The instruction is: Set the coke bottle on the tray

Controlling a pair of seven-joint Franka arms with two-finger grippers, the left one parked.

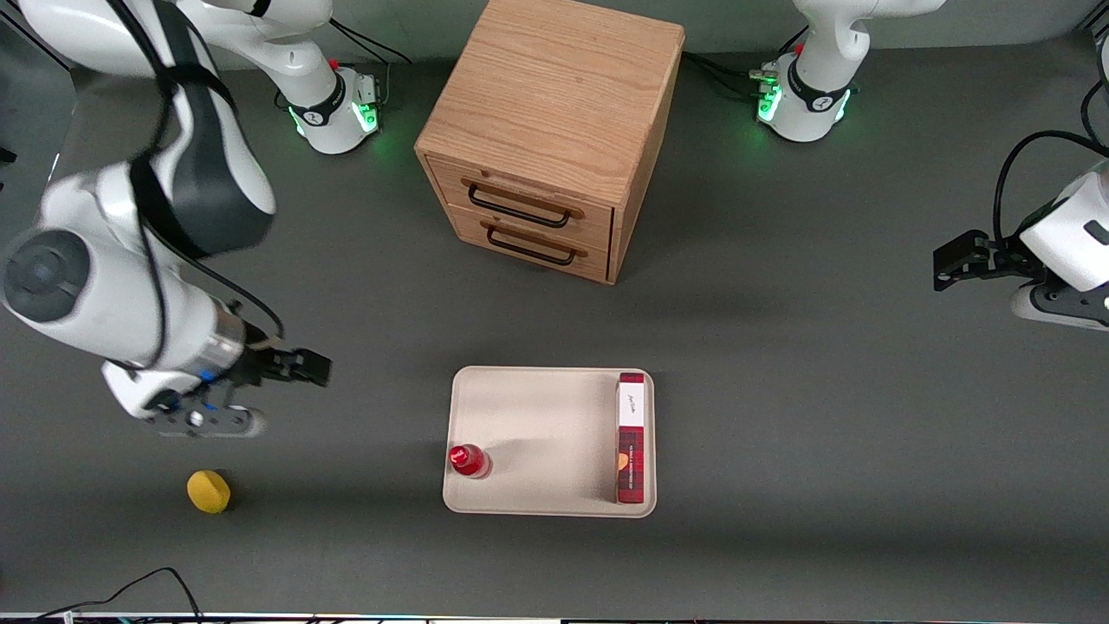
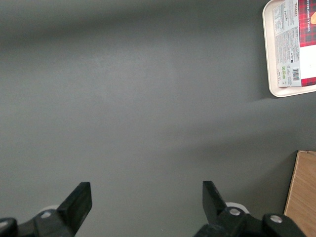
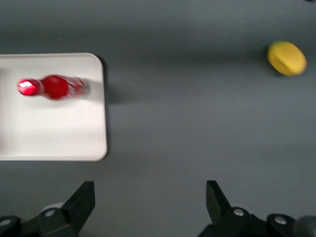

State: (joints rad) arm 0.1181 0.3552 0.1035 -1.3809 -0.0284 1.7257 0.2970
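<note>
The coke bottle [image 1: 468, 460], small, glossy and all red, stands upright on the cream-beige tray [image 1: 546, 425]. It is in the tray corner nearest the front camera, toward the working arm's end. The right wrist view shows the bottle [image 3: 57, 87] inside the tray's rim [image 3: 101, 106]. My right gripper [image 1: 208, 422] hangs above bare table, well off the tray toward the working arm's end. It is open wide and empty [image 3: 148, 190], away from the bottle.
A flat dark-red plaid box [image 1: 632, 438] lies on the tray at its edge toward the parked arm. A yellow lemon-like object [image 1: 209, 491] lies on the table near the gripper, nearer the front camera. A wooden two-drawer cabinet [image 1: 546, 130] stands farther from the camera.
</note>
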